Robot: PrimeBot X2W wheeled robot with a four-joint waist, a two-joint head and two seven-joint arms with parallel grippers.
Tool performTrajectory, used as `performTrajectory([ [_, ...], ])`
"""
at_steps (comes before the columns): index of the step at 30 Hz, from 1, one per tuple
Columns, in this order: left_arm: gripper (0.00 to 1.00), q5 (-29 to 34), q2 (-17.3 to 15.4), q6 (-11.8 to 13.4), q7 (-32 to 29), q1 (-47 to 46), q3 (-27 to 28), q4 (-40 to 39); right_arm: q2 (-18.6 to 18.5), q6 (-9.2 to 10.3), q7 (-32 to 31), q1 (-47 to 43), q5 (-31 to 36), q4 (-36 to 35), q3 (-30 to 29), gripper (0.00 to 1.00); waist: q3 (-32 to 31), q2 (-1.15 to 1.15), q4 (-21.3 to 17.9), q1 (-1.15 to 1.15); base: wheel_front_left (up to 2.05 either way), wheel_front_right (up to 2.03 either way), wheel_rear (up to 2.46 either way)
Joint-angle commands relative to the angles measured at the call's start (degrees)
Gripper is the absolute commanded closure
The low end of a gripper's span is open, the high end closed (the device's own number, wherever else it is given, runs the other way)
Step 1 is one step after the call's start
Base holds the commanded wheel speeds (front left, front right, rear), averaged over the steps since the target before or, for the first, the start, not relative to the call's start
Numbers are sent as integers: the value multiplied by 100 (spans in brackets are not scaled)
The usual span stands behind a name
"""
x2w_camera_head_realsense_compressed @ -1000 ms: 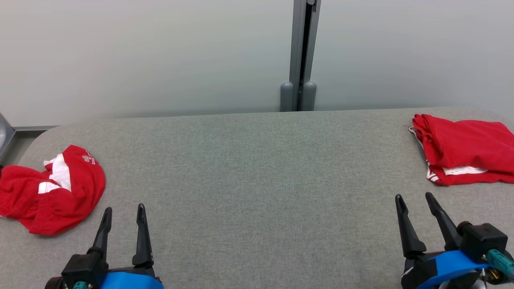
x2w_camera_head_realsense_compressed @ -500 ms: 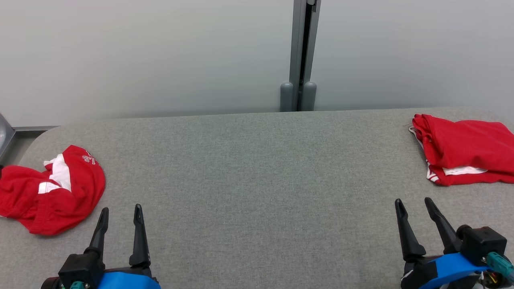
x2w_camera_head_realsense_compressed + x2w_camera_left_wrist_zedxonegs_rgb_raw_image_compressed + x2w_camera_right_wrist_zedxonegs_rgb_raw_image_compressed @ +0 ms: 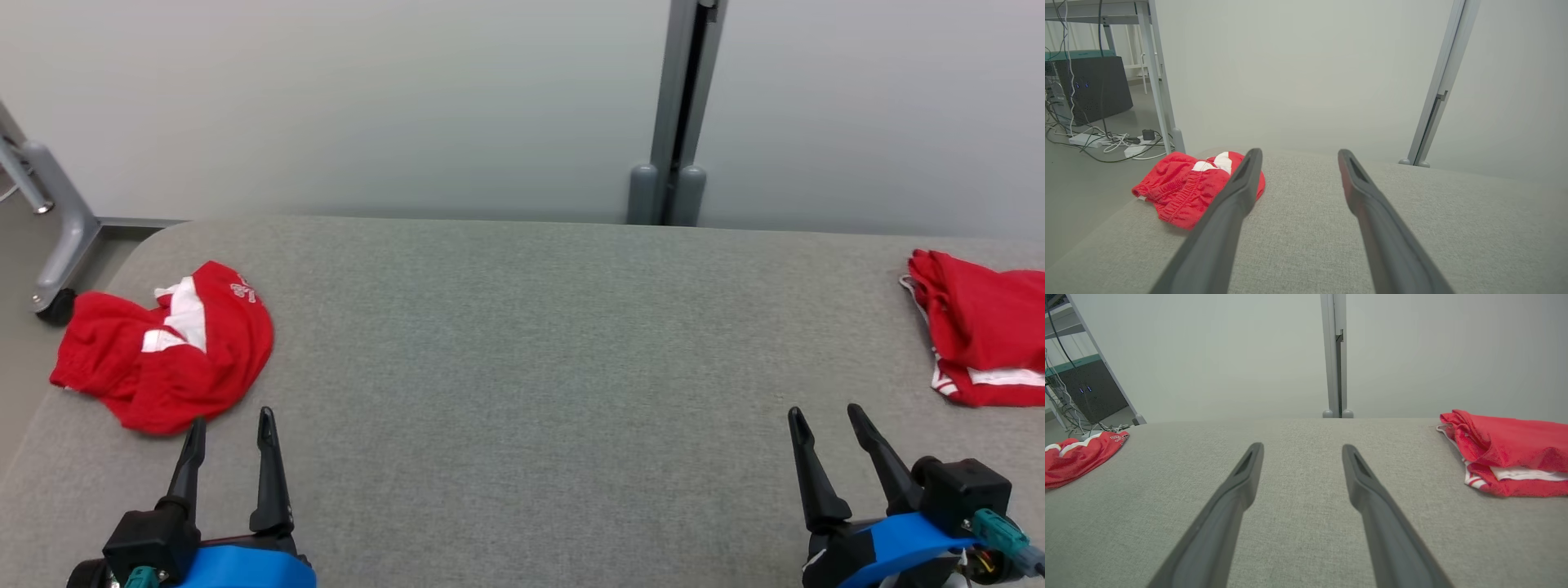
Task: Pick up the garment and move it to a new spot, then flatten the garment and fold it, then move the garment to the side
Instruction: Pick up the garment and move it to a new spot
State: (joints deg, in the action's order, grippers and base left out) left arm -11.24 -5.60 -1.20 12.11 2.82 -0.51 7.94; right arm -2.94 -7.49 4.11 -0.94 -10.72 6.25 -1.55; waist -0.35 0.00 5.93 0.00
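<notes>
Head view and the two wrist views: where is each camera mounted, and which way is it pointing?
Head view: on the robot's head, facing forward and down over the grey table; both open jaws show at the bottom corners.
Left wrist view: on the left wrist, looking along its dark fingers toward the crumpled red garment.
Right wrist view: on the right wrist, looking along its fingers across the table; folded red garment at right.
Shared: all three show the crumpled garment and the grey post behind.

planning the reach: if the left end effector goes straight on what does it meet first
Probably the white partition behind the table: the left end effector would pass above the crumpled red garment and the table, depth unclear.
</notes>
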Motion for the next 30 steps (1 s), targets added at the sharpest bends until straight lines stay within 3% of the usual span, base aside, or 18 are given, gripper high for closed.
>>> performTrajectory([
  [1, 0, -33, -54, 16, 5, -91, 44, -13, 7, -1, 13, 108, 14, 21, 35, 0, 103, 0, 182, 0, 0, 0, 0],
  [13, 0, -132, -146, 127, 44, -81, 141, -26, 4, -1, 22, 296, 117, 115, 80, 0, 291, 0, 1246, 0, 0, 0, 0],
  [23, 0, -201, -200, 228, 56, -37, 256, -94, 3, -1, 0, 448, 192, 190, 120, 0, 390, 0, 1749, 0, 0, 0, 0],
  [30, 0, -251, -247, 263, 87, -88, 286, -66, 3, -1, -5, 493, 205, 271, 139, 0, 422, 0, 1821, 0, 0, 0, 0],
])
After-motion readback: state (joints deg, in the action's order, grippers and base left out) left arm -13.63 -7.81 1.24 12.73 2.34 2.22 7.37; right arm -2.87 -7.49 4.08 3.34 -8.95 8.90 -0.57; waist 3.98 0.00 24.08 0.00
